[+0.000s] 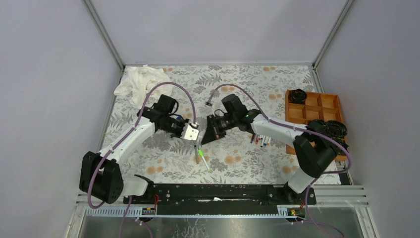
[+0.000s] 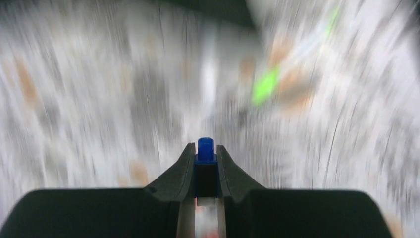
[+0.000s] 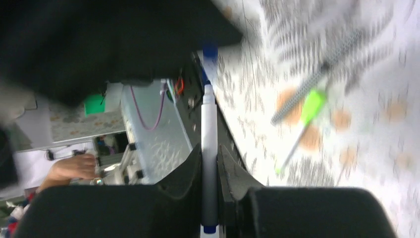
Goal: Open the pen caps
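— Blue plastic sits between the fingers of the left gripper [image 2: 205, 154]. Is that the cap?
— Yes. Those fingers are drawn almost together and pinch the blue cap [image 2: 205, 147], its top poking just past the fingertips.
— And the right gripper [image 3: 209, 151]?
— It is drawn in just as narrowly, clamped on the white barrel of the pen [image 3: 209, 119], which runs straight out beyond its fingertips toward the other arm.
— Why one gripper on each end?
— I judge it a pull-apart: one set of fingers anchors the barrel and the other takes the cap, so the two can separate along the pen's line. A thin blue tip seems to show between barrel and cap, so the cap may be just off, but blur leaves me unsure.
— Anything else close by?
— A green-marked pen [image 3: 308, 106] lies on the patterned table cover [image 3: 376, 59], just to the base-rail side of the two grippers, near them but untouched.
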`<state>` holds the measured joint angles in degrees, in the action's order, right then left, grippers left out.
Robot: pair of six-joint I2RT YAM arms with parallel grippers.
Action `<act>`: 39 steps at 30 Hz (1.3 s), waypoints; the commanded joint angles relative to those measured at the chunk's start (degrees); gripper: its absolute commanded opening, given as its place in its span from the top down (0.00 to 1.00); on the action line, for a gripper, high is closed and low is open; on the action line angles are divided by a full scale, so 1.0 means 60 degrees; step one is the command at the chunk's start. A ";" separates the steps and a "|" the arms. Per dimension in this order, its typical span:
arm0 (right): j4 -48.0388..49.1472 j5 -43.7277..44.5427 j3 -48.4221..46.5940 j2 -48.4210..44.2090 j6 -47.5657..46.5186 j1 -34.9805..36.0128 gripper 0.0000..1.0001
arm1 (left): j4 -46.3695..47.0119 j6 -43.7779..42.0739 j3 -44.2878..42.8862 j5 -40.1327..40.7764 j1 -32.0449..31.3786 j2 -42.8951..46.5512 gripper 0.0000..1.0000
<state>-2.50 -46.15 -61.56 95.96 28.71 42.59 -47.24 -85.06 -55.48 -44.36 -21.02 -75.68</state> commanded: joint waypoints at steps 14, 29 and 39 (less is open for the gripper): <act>-0.4518 0.1331 -0.0834 -0.1454 -0.0391 -0.0989 1.00 | -0.1484 0.2900 -0.0235 0.2335 0.0390 0.0175 1.00; -0.4398 0.8238 0.1658 -0.3296 0.0691 -0.2709 1.00 | 0.2578 0.7149 -0.1359 0.4923 0.2188 -0.4325 0.90; -0.3711 1.0114 0.1959 -0.2642 0.0987 -0.3485 1.00 | 0.2154 0.7319 -0.1377 0.4093 0.2185 -0.3580 0.02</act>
<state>-27.99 6.85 -49.93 77.93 33.06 22.55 -34.13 -42.30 -62.28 -17.15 -7.84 -100.57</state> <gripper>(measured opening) 0.181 0.942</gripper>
